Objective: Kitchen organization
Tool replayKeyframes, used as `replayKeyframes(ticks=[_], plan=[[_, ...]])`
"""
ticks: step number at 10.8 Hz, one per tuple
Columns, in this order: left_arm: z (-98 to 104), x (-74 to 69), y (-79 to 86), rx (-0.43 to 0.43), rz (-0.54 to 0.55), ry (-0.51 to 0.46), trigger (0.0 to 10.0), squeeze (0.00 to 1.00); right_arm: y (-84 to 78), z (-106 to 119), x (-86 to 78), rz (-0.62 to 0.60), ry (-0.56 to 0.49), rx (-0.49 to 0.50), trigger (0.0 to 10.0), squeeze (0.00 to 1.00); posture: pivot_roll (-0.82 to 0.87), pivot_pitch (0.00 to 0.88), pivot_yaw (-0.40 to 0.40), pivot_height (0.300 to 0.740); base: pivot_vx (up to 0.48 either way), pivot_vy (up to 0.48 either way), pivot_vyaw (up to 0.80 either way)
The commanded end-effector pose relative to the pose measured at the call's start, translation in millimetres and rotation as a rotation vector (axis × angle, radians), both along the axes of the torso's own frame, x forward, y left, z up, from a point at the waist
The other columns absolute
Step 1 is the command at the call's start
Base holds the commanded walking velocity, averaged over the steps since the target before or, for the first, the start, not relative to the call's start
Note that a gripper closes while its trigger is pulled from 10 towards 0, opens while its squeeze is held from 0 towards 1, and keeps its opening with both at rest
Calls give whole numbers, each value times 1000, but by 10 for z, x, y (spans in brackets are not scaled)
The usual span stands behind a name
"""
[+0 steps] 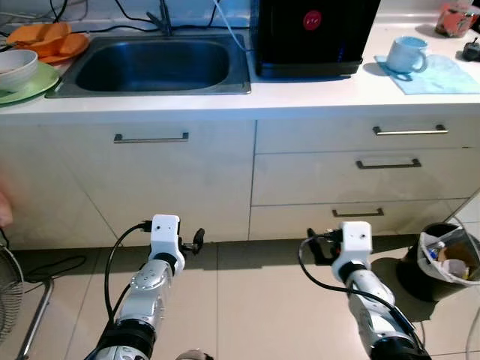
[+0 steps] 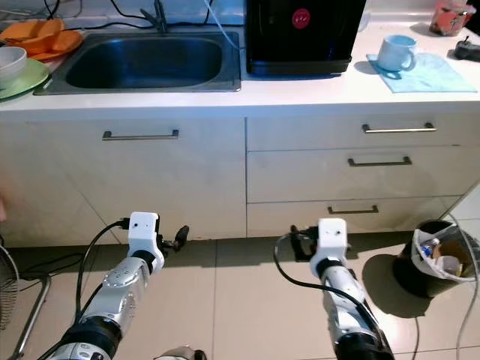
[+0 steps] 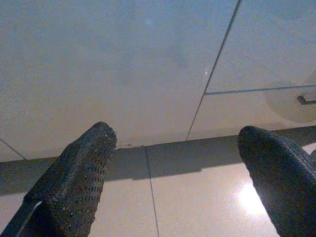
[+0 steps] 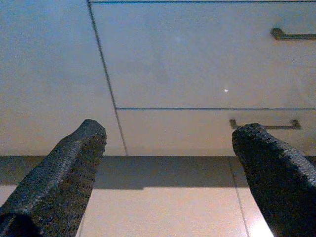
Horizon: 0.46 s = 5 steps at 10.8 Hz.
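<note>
Mug upright on blue cloth, counter right. Looks ceramic: rigid, slick, breakable; take by handle or rim. Left gripper and right gripper low before cabinets, fingers wide, empty.

White countertop with inset steel sink. On it: black appliance; pale blue mug on a blue cloth; green plate bearing a white bowl; orange dishes, possibly plates.
</note>
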<state>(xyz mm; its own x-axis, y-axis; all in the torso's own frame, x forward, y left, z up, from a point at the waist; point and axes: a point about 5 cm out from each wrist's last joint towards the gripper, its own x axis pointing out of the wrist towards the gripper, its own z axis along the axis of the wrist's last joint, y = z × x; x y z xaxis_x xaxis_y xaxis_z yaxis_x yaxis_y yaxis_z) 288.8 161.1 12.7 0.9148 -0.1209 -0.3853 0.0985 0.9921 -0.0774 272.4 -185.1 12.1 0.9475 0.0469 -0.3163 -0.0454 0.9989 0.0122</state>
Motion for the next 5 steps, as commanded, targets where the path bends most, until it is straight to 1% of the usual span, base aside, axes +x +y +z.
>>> replayKeyframes(ticks=[1, 5], plan=[[24, 23, 44, 6, 18, 3, 10000, 0, 49, 23, 14, 14, -5, 2, 10000, 0, 109, 0, 48, 740, 0, 412, 0], [11, 8, 62, 9, 29, 12, 10000, 0, 63, 42, 35, 19, -7, -4, 10000, 0, 113, 0, 45, 740, 0, 413, 0]])
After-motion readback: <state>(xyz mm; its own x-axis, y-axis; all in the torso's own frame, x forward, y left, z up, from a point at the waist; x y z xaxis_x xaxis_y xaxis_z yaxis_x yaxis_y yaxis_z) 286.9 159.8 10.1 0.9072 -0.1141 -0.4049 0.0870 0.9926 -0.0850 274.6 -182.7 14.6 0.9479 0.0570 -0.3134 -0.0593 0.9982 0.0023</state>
